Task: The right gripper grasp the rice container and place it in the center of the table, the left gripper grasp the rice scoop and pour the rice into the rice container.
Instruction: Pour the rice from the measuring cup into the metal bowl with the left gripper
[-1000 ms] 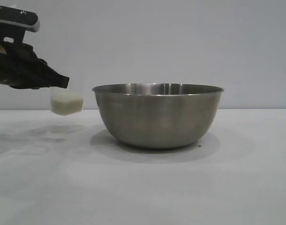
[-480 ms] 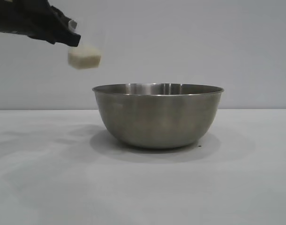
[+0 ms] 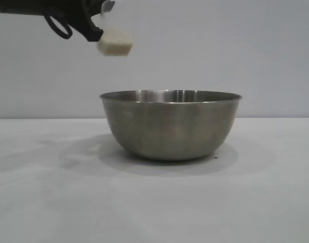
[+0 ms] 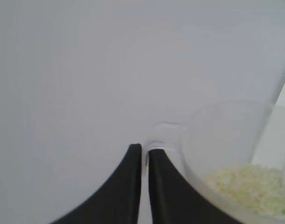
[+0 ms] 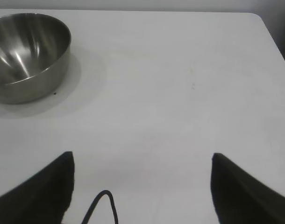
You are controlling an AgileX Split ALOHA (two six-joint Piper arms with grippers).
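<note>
One broad matte white table (image 3: 154,202) carries one rice container (image 3: 170,124), a large round bowl of brushed steel with a thin rolled rim, standing upright below and to the right of the left gripper (image 3: 96,34) in the exterior view. Two grippers show: the left one is pinched tight on the small side handle of the single rice scoop (image 3: 115,40), a clear plastic cup held in the air above the bowl's left rim, and the right gripper (image 5: 142,186) hangs with jaws spread wide and empty, well apart from the bowl. One small mass of white rice (image 4: 247,186) lies in the scoop's bottom.
</note>
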